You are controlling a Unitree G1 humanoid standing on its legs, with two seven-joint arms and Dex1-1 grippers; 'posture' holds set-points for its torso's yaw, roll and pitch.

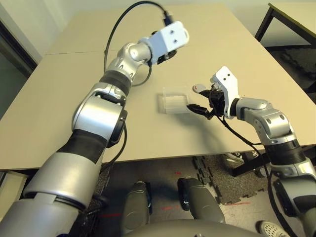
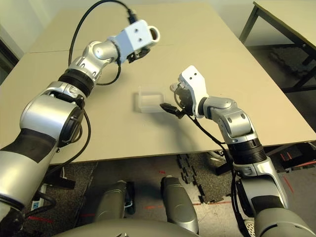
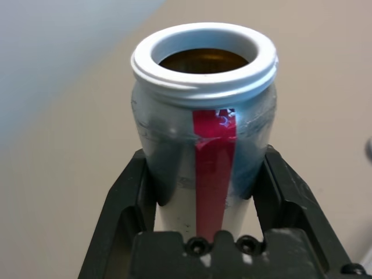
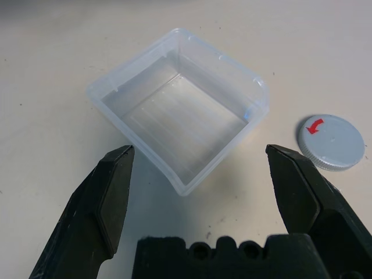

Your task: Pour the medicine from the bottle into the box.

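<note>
Your left gripper [image 3: 203, 192] is clamped on the bottle [image 3: 203, 133], one black finger [image 3: 125, 209] pressed against each side of its silver-grey body. The bottle's white-rimmed mouth is uncapped and points away from the wrist, and the red stripe on its side faces the wrist camera. From the head views, that hand is held up above the table [image 1: 74, 98], on the far side of the box [image 1: 175, 100] and well apart from it. Your right gripper [image 4: 203, 186] has its fingers spread wide with nothing between them. It sits low over the table with the box just ahead of its fingertips; you can see the clear, shallow box resting flat, a corner pointing back toward the hand. A small loose round cap [image 4: 331, 141] with a red arrow on it lies on the table just beside the box, near the outer side of one right fingertip.
</note>
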